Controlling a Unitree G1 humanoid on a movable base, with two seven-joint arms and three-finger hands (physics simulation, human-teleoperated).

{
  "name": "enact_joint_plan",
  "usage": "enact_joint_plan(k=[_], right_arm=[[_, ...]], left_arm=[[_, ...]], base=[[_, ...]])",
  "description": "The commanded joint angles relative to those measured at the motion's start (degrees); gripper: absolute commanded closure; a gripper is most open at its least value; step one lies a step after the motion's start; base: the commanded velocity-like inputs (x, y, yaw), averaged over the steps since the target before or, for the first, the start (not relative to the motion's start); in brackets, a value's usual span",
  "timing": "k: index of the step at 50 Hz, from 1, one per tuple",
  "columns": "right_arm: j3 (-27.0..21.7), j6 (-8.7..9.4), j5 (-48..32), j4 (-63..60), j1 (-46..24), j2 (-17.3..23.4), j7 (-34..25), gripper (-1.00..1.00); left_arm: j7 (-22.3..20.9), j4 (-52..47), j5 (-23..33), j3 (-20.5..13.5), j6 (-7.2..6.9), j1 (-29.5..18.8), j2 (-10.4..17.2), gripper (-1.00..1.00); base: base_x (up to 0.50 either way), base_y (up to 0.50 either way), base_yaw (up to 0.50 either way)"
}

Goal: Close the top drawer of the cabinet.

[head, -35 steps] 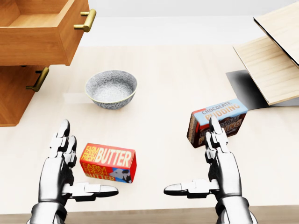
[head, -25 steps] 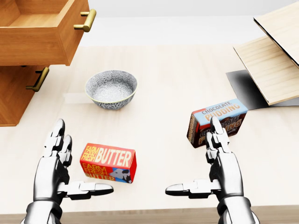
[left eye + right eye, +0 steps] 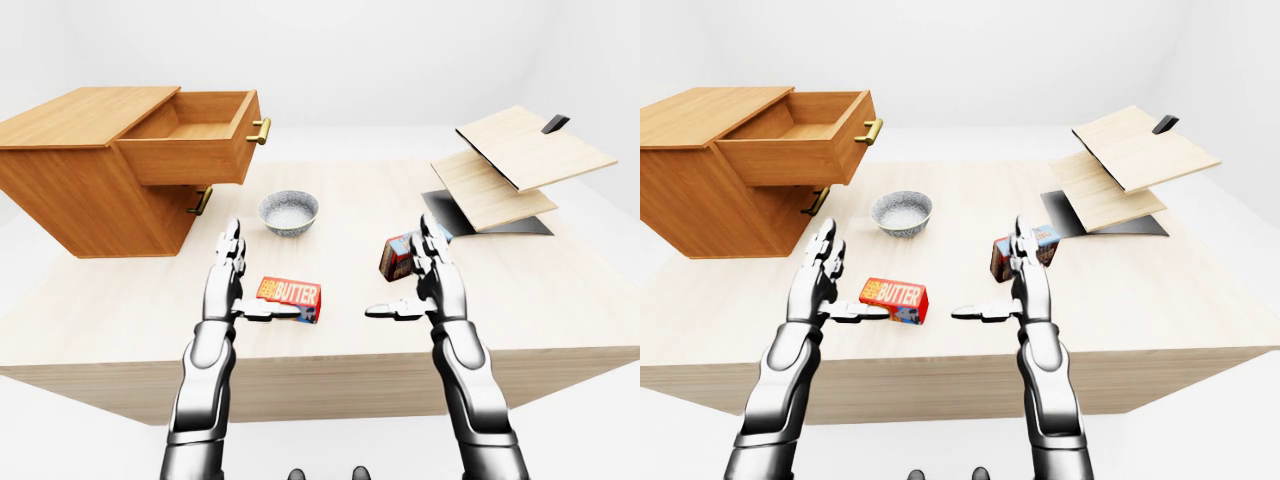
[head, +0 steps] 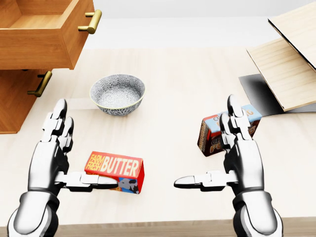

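The wooden cabinet (image 3: 70,190) stands at the left of the table. Its top drawer (image 3: 190,150) is pulled far out, with a brass handle (image 3: 260,131) on its face; the drawer below it is shut. In the head view the open drawer (image 4: 42,37) fills the top left corner. My left hand (image 4: 64,158) is open, fingers upright, thumb in front of the butter box (image 4: 116,172). My right hand (image 4: 222,155) is open, in front of the pudding box (image 4: 211,132). Both hands are well below the drawer.
A grey patterned bowl (image 4: 117,94) sits between the drawer and my hands. Two tilted wooden boards (image 3: 505,165) over a dark mat (image 3: 520,225) lie at the right. The table's near edge (image 4: 158,227) runs just under my wrists.
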State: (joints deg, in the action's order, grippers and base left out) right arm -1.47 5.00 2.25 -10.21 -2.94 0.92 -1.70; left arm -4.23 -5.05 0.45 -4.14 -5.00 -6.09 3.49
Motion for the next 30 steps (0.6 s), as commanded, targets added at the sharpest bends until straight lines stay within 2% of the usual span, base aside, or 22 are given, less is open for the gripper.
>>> enact_joint_plan(k=[1,13,30], right_arm=[[-0.3,0.00,-0.1,-7.7,-4.4,0.4,1.2,-1.00],[-0.4,0.00,-0.7,-11.8,-9.2,0.8,2.9,-1.00],[0.6,0.00,-2.7,-14.5,-8.2,0.5,1.1,-1.00]], left_arm=[[-1.8,-7.7,2.3,0.3,0.00,-3.9,0.9,-1.00],[-4.1,-10.1,1.5,-2.1,0.00,-10.5,3.3,-1.00],[-4.0,-13.1,0.4,-2.4,0.00,-12.2,3.9,-1.00]], base=[[0.00,0.00,0.00],[0.00,0.00,0.00],[0.00,0.00,0.00]])
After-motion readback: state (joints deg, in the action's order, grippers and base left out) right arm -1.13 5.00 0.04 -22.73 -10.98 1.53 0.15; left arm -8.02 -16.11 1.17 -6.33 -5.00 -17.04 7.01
